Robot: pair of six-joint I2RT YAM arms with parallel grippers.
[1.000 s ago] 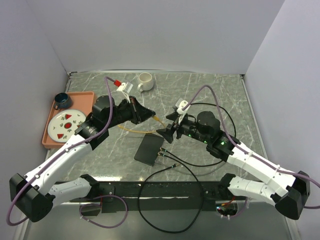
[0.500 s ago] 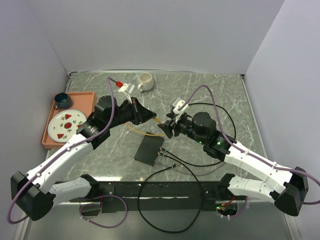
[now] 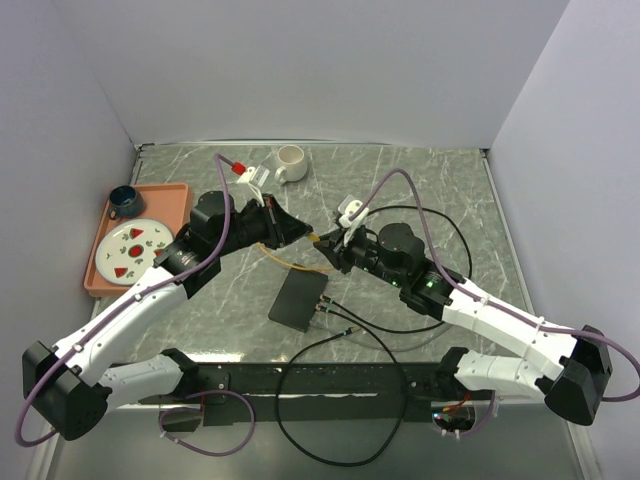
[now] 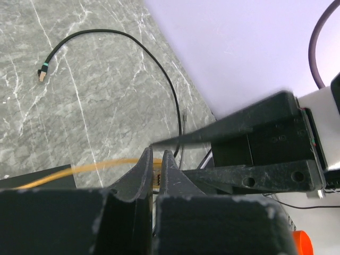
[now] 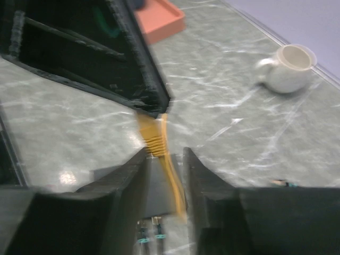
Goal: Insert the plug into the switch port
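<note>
The plug is partly hidden. In the left wrist view only a sliver of it, with fine ribs, shows in the slit between the fingers of the left pincer, which is clenched on it. It is held above the table, mid-scene and just far of the flat black switch. Its orange cable trails left out of the grip.

The switch port itself cannot be made out in any view. The switch's right edge, where thin black leads meet it, is too small to read from above, and it is blurred near the bottom of the right wrist view.

The right pincer meets the left one tip to tip. Its fingers are parted wider than the orange cable, which runs down between them. The blur leaves it unclear whether either finger touches the cable.

A loose black cable curves across the marble, ending in a teal-tipped plug. A white mug stands at the far edge. On the left, an orange tray carries a plate and a dark cup.
</note>
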